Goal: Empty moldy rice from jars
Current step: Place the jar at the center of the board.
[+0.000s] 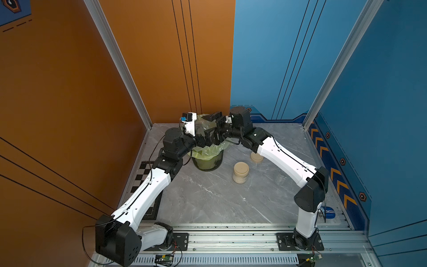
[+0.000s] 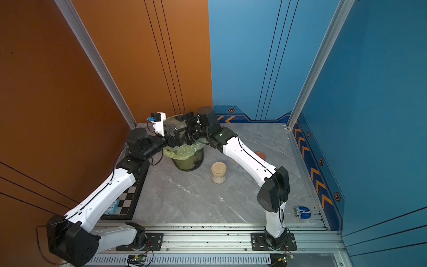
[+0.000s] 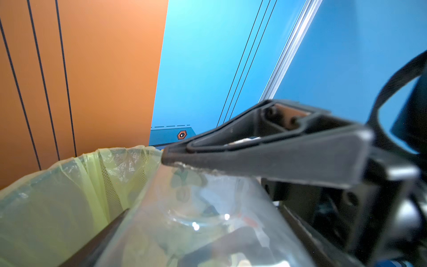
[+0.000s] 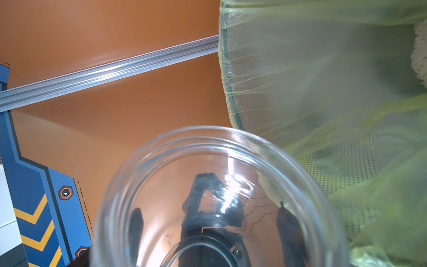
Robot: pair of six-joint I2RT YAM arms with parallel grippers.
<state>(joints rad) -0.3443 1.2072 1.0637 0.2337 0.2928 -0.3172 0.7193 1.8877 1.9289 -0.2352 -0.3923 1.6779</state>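
Over the green-bagged dark bin, right pincer clamps the empty clear jar, left pincer flanks it, opening; mistimed release could drop it.

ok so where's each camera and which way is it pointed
top views: high over the front rail, angled down toward the back walls; left arm and right arm meet over the bin.
left wrist: on left arm, looks along the left claw opening around the clear jar toward the walls.
right wrist: on right arm, faces the jar's open mouth; none of itself shows.
shared: jar and bin in both wrist views.
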